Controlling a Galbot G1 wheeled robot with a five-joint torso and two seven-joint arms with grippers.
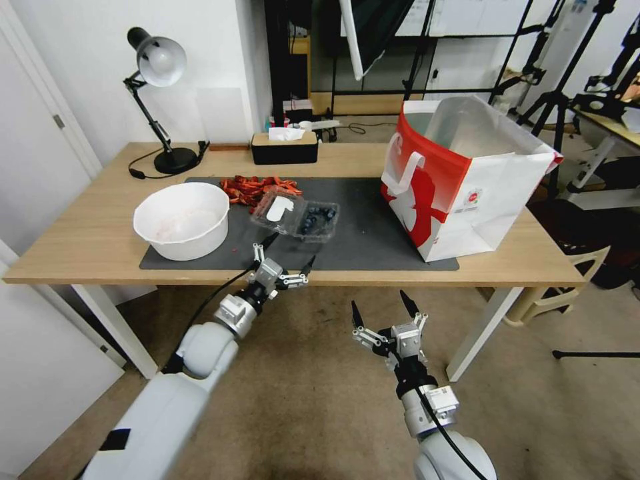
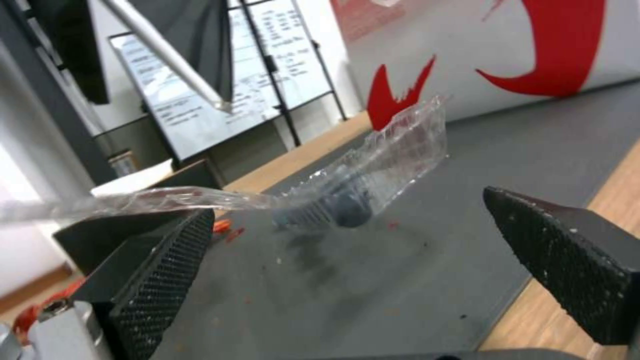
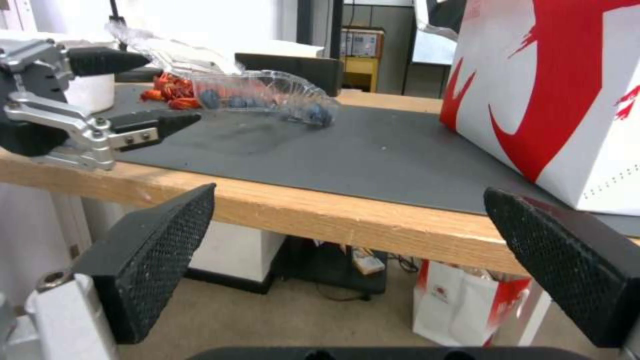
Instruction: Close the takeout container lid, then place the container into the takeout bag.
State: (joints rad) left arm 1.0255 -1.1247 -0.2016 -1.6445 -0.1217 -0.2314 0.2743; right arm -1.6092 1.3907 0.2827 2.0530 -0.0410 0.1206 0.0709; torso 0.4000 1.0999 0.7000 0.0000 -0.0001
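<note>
container [image 1: 315, 221]: open, blueberries inside | lid [image 1: 277, 209]: flat, left | bag [image 1: 460, 177]: upright, right | left gripper [image 1: 288, 251]: released, near container | right gripper [image 1: 385, 309]: released

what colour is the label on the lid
White, an oblong label on the clear lid; the head view shows it best.

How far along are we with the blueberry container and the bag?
Nothing is finished yet. The takeout container lies open on the mat, its lid folded flat. In hand: the open left gripper is right at it. The open right gripper waits below the table edge. Closing and bagging into the takeout bag remain.
</note>
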